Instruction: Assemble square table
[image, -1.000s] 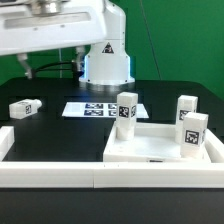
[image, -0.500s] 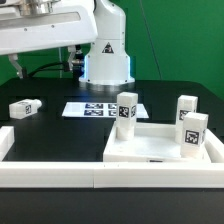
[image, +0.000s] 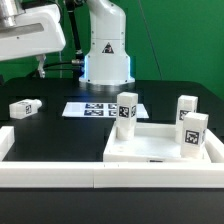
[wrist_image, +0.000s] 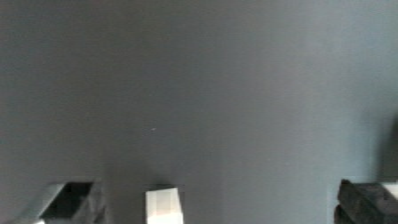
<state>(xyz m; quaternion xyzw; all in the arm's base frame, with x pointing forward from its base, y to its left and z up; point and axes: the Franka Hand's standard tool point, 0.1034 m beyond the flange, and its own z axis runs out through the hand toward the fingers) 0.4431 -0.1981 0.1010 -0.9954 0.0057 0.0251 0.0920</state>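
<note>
The white square table top (image: 150, 152) lies at the front on the exterior view's right. Three white tagged legs stand upright on or at it: one at its far left corner (image: 126, 110), two at its right side (image: 186, 108) (image: 194, 133). Another leg (image: 24, 107) lies on its side at the exterior view's left. The arm's hand is at the upper left, high above the table, with one pale finger (image: 40, 67) showing. In the wrist view my gripper (wrist_image: 222, 205) is open and empty over the dark table, with a narrow white piece (wrist_image: 160, 205) between the jaws' tips, too cropped to name.
The marker board (image: 98, 108) lies flat at the middle, in front of the robot base (image: 106, 60). Long white border rails run along the front (image: 60, 176) and the left edge (image: 5, 140).
The hand has swung toward the exterior view's left, so less of it shows. The table top and legs have not moved.
</note>
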